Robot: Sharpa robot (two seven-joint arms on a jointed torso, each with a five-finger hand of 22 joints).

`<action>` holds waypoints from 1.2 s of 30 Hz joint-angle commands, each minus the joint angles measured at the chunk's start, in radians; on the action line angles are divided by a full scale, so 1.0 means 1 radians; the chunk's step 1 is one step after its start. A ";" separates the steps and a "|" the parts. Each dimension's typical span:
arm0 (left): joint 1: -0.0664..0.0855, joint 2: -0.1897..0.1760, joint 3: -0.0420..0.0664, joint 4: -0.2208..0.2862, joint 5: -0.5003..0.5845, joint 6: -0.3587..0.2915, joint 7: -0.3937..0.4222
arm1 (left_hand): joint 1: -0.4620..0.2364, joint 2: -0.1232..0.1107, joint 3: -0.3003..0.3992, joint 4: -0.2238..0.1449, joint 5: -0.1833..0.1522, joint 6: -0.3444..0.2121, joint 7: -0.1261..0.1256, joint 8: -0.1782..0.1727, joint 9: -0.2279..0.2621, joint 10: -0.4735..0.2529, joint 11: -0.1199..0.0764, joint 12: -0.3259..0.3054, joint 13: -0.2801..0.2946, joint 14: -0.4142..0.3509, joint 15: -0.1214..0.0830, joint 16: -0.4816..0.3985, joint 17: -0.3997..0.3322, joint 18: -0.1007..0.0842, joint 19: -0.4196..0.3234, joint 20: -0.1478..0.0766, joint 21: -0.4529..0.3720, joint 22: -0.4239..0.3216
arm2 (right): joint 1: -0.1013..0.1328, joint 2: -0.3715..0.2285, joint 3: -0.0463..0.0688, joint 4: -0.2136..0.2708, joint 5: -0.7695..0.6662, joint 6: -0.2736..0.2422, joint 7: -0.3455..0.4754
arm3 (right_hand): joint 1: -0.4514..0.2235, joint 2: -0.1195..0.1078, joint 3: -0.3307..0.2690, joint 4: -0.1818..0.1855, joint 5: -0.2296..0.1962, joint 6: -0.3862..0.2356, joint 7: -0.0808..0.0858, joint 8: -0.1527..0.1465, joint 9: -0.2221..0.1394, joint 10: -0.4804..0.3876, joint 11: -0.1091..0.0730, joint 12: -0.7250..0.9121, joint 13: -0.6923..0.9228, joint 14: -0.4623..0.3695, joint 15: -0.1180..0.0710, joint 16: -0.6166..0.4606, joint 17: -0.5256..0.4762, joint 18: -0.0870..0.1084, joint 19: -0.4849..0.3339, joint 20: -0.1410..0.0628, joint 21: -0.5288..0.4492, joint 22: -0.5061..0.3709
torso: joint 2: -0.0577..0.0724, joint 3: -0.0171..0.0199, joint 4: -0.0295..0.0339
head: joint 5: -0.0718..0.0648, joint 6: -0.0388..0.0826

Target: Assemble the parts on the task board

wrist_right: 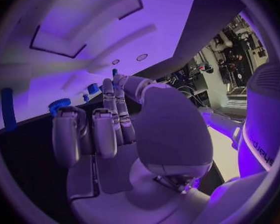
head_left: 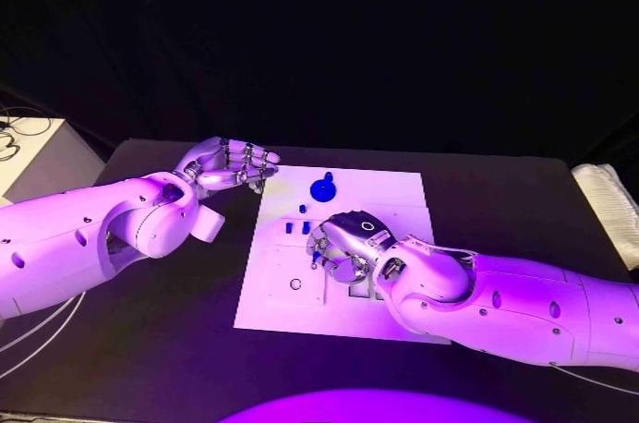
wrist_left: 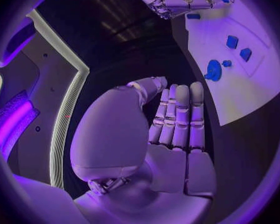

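Task board point(head_left: 400, 187) mid-desk point(head_left: 533, 201); several blue parts point(head_left: 324, 187) seen loose near its far end, so assembly judged early. Left hand point(head_left: 229, 164) curled, empty, beside board. Right hand point(head_left: 349, 243) over board centre, holding a small blue part.

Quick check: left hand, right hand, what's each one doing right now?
Left hand: holds nothing, fingers together, beside the task board.
Right hand: over the board, holds a small blue part.

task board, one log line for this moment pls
left hand: beside board, holds nothing | right hand: over board, holds a small blue part | blue parts: on board
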 commanded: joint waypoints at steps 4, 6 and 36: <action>0.000 0.002 0.001 0.002 0.007 0.018 0.001 | 0.001 0.007 -0.001 -0.003 0.003 -0.004 0.002 0.006 -0.001 -0.008 -0.001 0.006 0.000 0.002 0.003 -0.006 0.000 0.014 -0.001 0.000 -0.005 -0.002 | -0.004 0.004 -0.001 -0.003 -0.017 0.029 0.015 | -0.002 0.005 0.000 -0.007 0.003 0.006 0.004 0.007 0.001 0.011 -0.007 0.004 0.001 0.050 0.002 -0.001 0.000 0.006 0.052 0.002 -0.005 0.169 | 0.000 0.0003 0.0005 | 0.006 -0.008; 0.000 0.001 0.001 0.002 0.007 0.019 0.000 | 0.001 0.007 -0.001 -0.003 0.003 -0.004 0.002 0.006 -0.001 -0.008 -0.001 0.006 0.000 0.002 0.003 -0.006 0.000 0.014 -0.001 0.000 -0.005 -0.002 | -0.004 0.005 -0.001 -0.004 -0.017 0.034 0.014 | -0.004 0.004 -0.001 -0.007 0.003 0.005 0.005 0.007 0.001 0.010 -0.006 0.003 0.001 0.050 0.002 -0.002 -0.002 0.006 0.051 0.002 -0.006 0.168 | 0.000 0.0002 0.0006 | 0.005 -0.009; 0.000 -0.002 0.001 -0.003 0.007 0.020 -0.005 | 0.002 0.007 -0.001 -0.004 0.003 -0.005 0.002 0.007 -0.002 -0.012 -0.001 0.007 0.000 0.001 0.004 -0.006 0.000 0.014 -0.001 0.000 -0.005 -0.002 | -0.009 0.018 -0.006 -0.022 -0.034 0.071 -0.004 | -0.010 0.005 -0.003 -0.008 0.002 0.004 0.005 0.006 0.003 0.009 -0.005 0.003 -0.001 0.049 0.003 -0.002 -0.002 0.007 0.051 0.003 -0.009 0.167 | 0.000 -0.0003 0.0014 | 0.006 -0.016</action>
